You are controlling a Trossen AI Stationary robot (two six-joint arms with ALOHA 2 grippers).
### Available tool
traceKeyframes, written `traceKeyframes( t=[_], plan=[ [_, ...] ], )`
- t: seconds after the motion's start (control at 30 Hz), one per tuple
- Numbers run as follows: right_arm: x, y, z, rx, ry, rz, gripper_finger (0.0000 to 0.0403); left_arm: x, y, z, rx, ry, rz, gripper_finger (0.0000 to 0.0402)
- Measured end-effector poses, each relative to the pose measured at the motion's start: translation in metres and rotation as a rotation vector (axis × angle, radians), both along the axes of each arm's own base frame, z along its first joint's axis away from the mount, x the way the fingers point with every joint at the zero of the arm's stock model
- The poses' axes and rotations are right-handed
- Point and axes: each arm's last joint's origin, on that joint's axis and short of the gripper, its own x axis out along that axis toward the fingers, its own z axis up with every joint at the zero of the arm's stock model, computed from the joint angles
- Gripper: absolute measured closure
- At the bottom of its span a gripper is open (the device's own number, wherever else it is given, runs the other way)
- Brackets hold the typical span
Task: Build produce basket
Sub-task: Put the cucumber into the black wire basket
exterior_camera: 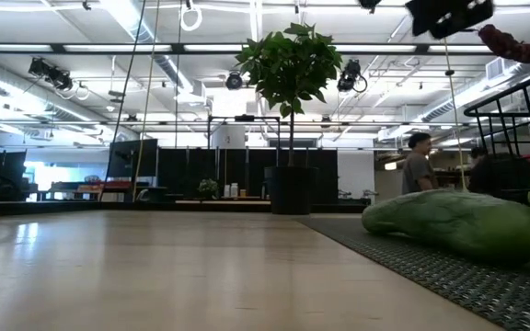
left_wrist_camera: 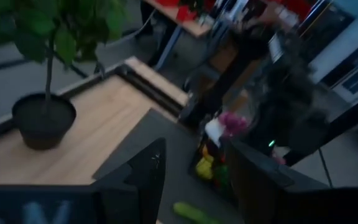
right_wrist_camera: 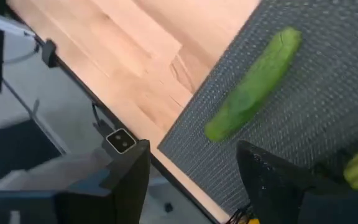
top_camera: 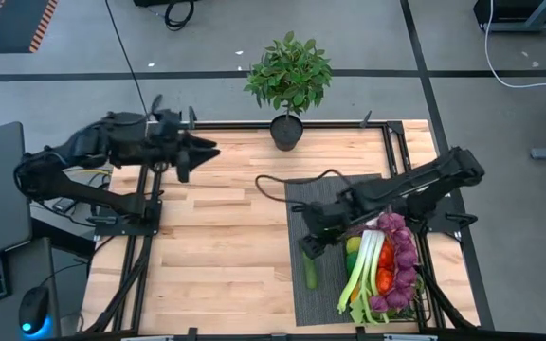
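A green cucumber [top_camera: 310,271] lies flat on the dark grey ribbed mat [top_camera: 325,204], left of the black wire basket [top_camera: 419,284]. It also shows in the right wrist view [right_wrist_camera: 253,84] and the low view [exterior_camera: 458,222]. The basket holds a white-green leek [top_camera: 368,265], purple onions [top_camera: 401,256] and red, orange and green produce. My right gripper [top_camera: 309,242] is open and empty, raised over the mat just beyond the cucumber's far end. My left gripper [top_camera: 202,152] is open and empty, raised over the table's far left part.
A leafy green plant in a black pot [top_camera: 287,128] stands at the table's far edge, by the mat's far corner. My right arm's black cable [top_camera: 273,189] loops in the air over the mat. Bare wood [top_camera: 226,256] lies between the arms. People show in the room behind [exterior_camera: 419,161].
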Motion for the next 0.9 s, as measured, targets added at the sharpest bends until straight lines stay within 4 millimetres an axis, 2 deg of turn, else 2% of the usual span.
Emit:
traceKeyframes(
  t=[0.17,0.43,0.57,0.67,0.9],
  plan=[
    [0.023,-0.011,-0.015,0.027,0.009,0.065,0.0166,-0.008,0.0,0.009,-0.01,-0.078,0.003,0.023],
    [0.046,-0.031,0.001,-0.04,0.013,0.154,0.0169,-0.013,-0.003,0.004,-0.04,-0.026,-0.018,0.023],
    [0.045,-0.034,0.001,-0.041,0.137,0.159,0.0169,-0.018,-0.003,-0.001,-0.043,0.027,-0.017,0.023],
    [0.045,-0.03,-0.003,-0.026,0.165,0.176,0.0162,-0.018,-0.003,-0.003,-0.051,0.053,-0.013,0.023],
    [0.038,-0.024,-0.018,-0.038,0.249,0.16,0.0109,-0.018,-0.003,-0.003,-0.092,0.042,-0.001,0.023]
  ],
)
